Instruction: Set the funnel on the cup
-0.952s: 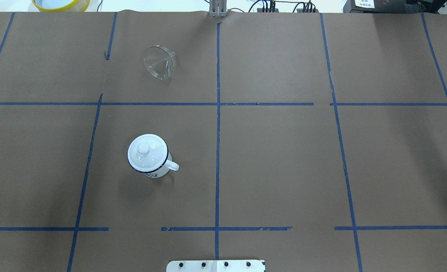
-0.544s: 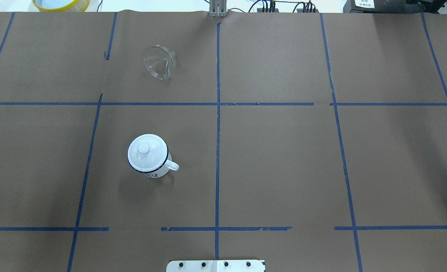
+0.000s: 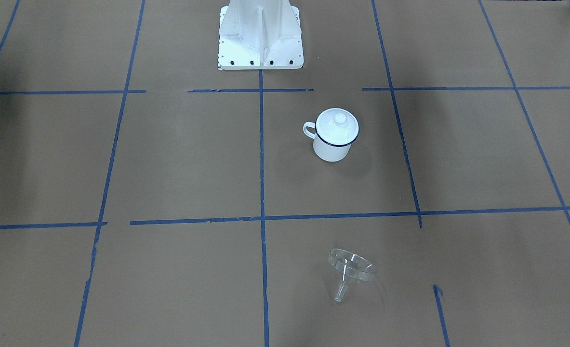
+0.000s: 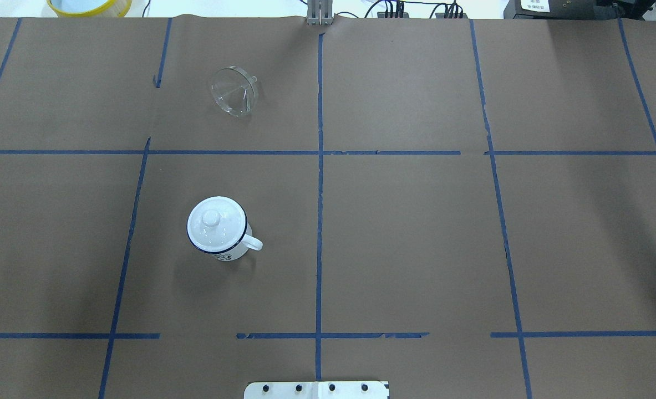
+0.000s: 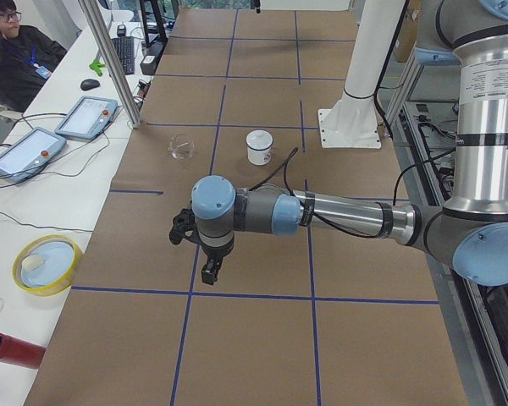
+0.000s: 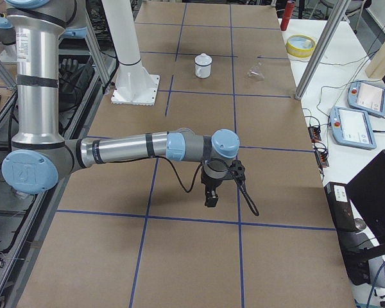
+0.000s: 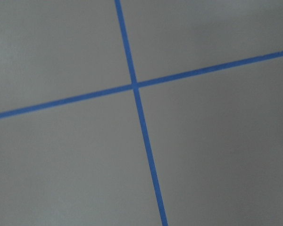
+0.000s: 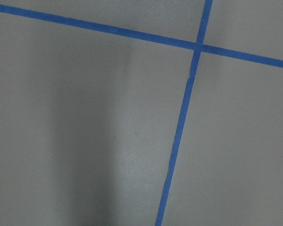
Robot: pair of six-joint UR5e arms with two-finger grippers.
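Observation:
The clear funnel (image 4: 234,98) lies tilted on its side on the brown table cover, far left of centre; it also shows in the front view (image 3: 351,267). The white cup (image 4: 220,239) with a dark blue rim stands upright nearer the robot, with a white knobbed lid (image 4: 212,221) on top; it also shows in the front view (image 3: 333,144). My left gripper (image 5: 210,272) shows only in the left side view, my right gripper (image 6: 210,199) in the right side view, its fingertips also at the top edge of the left side view. Both hang above the table ends, far from cup and funnel. I cannot tell whether either is open or shut.
The robot's white base (image 3: 260,38) stands at the near middle edge. A yellow bowl (image 5: 46,262), a red cylinder (image 5: 13,349) and tablets (image 5: 25,152) lie on the side bench past the table's far edge. A metal post (image 5: 110,59) rises there, and an operator (image 5: 8,51) sits beyond it.

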